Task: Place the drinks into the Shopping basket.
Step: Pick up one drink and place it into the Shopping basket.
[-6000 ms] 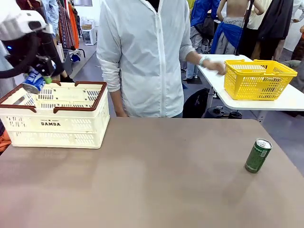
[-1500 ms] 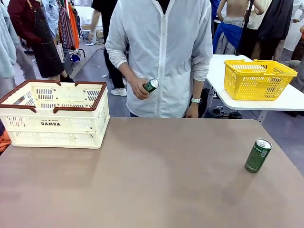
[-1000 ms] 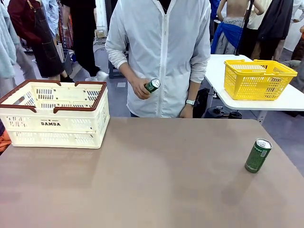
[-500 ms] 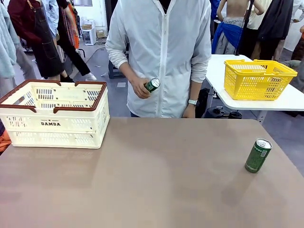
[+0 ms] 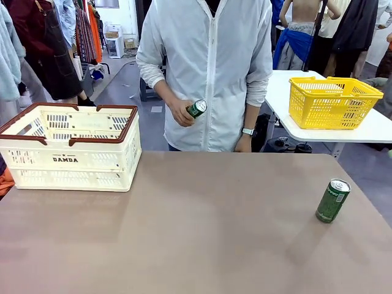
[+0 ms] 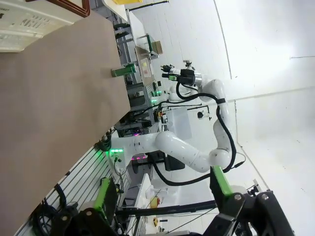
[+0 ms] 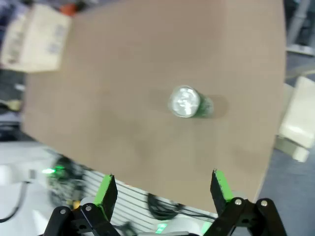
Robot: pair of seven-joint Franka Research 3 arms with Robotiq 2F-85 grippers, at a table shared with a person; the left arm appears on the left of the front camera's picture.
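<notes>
The cream Shopping basket (image 5: 67,147) with its brown rim stands at the table's far left; it also appears blurred in the right wrist view (image 7: 37,42) and sideways in the left wrist view (image 6: 29,19). One green drink can (image 5: 332,200) stands upright near the table's right edge. My right gripper (image 7: 162,189) hangs open high above that can (image 7: 186,102), looking down on its silver top. My left gripper (image 6: 162,191) is open, holds nothing, and sits off the table, with the can (image 6: 123,71) far away. The person's hand holds a second green can (image 5: 196,109) at chest height behind the table.
A bright yellow mesh basket (image 5: 334,101) sits on a white side table (image 5: 373,131) at the back right. The person (image 5: 208,67) stands at the table's far edge. My right arm (image 6: 213,84) shows raised in the left wrist view. Bare brown tabletop (image 5: 202,226) spans the middle.
Six seconds ago my left gripper held a blue can over the Shopping basket; the arm has since pulled back. The person turned from the side table with a green can. Nothing on the table moved over the last second.
</notes>
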